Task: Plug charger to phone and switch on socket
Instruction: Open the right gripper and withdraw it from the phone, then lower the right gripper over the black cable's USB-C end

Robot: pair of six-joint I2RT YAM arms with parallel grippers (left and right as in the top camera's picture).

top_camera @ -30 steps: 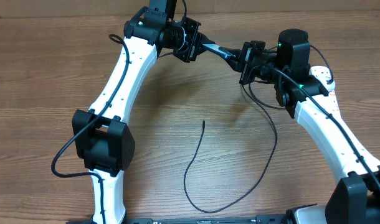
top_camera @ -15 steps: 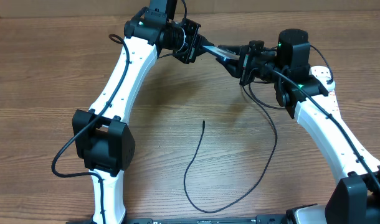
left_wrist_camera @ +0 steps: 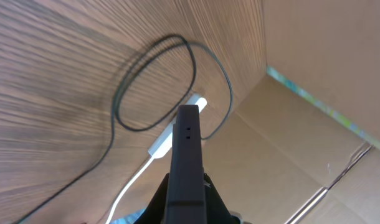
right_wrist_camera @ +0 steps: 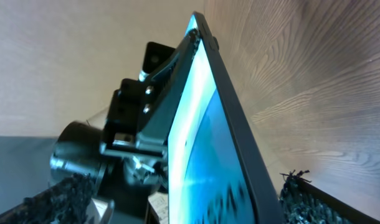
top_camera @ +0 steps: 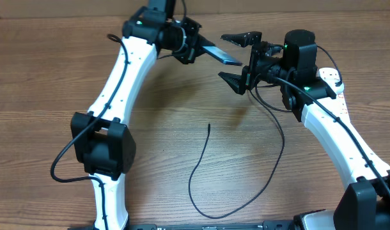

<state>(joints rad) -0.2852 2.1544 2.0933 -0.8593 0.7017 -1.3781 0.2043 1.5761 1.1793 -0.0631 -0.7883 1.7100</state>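
Note:
My left gripper (top_camera: 194, 43) is shut on the phone (top_camera: 219, 55) and holds it in the air over the back of the table. The phone shows edge-on (left_wrist_camera: 189, 155) in the left wrist view between the left gripper's (left_wrist_camera: 189, 202) jaws. In the right wrist view its lit blue screen (right_wrist_camera: 205, 155) fills the gap of my right gripper (right_wrist_camera: 190, 211). The right gripper (top_camera: 237, 61) stands wide open around the phone's free end, its fingers apart from it. The charger (top_camera: 196, 167) lies in a loose curve on the table, tip free. The socket (left_wrist_camera: 160, 144) lies beside the charger's loop (left_wrist_camera: 194, 62), partly behind the phone.
A cardboard wall (left_wrist_camera: 302, 124) rises along the table's back edge, close behind both grippers. The socket's white cord (left_wrist_camera: 131, 183) trails toward the left wrist camera. My two arms (top_camera: 128, 76) (top_camera: 335, 128) flank the wooden tabletop (top_camera: 156, 140).
My right gripper has gone from shut on the phone to wide open, letting go of it. The left gripper, still holding the phone, has drawn it slightly left.

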